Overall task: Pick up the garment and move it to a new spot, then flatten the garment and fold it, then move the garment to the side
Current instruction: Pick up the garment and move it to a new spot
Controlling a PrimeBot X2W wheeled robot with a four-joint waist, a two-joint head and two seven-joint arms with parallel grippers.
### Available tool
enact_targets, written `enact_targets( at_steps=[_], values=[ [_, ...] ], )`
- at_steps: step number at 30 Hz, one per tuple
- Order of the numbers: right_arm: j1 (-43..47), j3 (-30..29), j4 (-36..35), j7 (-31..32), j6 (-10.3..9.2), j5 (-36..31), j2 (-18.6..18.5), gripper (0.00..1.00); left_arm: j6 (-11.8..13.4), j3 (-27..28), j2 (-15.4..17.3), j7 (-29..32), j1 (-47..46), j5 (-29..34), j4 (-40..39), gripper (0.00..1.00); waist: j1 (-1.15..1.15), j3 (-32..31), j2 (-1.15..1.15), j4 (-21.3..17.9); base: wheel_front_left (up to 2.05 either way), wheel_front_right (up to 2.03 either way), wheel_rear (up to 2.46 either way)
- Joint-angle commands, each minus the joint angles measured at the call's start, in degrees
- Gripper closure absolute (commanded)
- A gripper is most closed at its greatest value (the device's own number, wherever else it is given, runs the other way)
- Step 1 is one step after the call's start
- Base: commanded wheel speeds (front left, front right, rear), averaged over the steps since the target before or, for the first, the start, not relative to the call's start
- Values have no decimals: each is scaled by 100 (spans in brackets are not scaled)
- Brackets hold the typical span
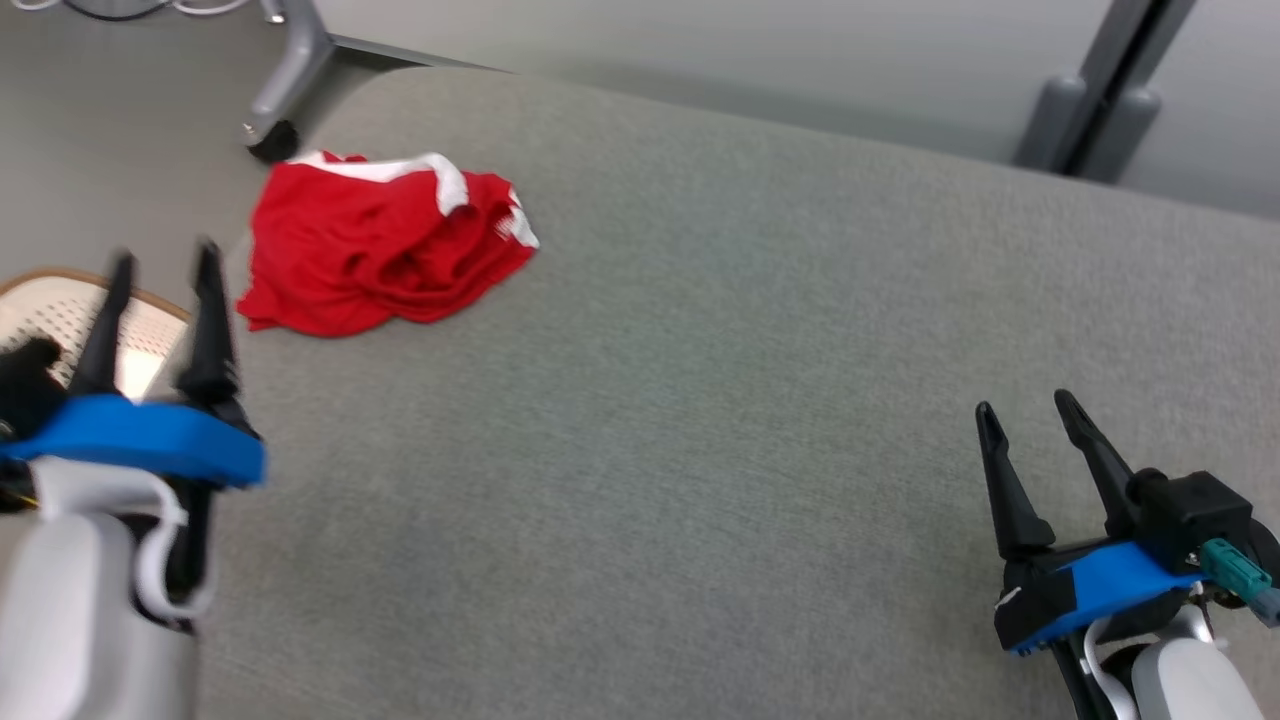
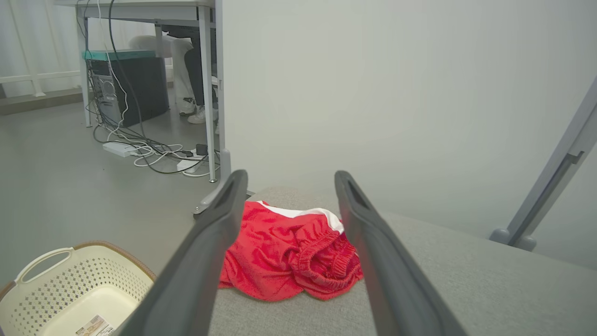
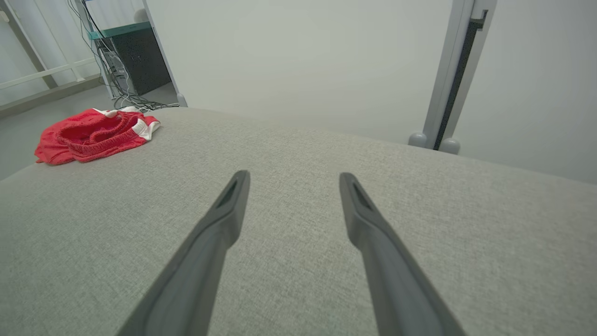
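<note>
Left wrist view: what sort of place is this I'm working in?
Most likely an office or lab room: a desk with a computer tower and loose cables on the floor beneath, plus a grey fabric-covered work surface holding the red garment.

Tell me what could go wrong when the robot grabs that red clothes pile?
1. The red garment lies bunched near the left edge of the grey table. A clumsy nudge might push it off, toward the floor or the basket below.
2. It is crumpled in folds, so the open left gripper might pinch just one layer and lift it lopsided.
</note>
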Motion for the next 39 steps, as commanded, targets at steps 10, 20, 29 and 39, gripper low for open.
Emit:
enact_targets(
  at_steps=[10,20,29,39],
  values=[
    [-760,510,-151,-31,0,-73,-117,0,68,595,1064,1149,-1596,-443,897,0,-1,1325,0,-1052,0,0,0],
    [-1089,820,-338,-108,0,-106,-116,0,347,851,1680,2351,-1891,-694,1578,0,-1,2158,0,-1870,0,0,0],
    [-1027,768,-390,-210,0,-68,-78,0,1059,797,1423,4530,-1485,-1153,1991,43,-1,2089,0,-2064,0,0,0],
    [-862,707,-105,-391,0,43,47,0,803,830,1765,4307,-1440,-1098,624,100,-1,1202,0,-2001,0,0,0]
  ],
)
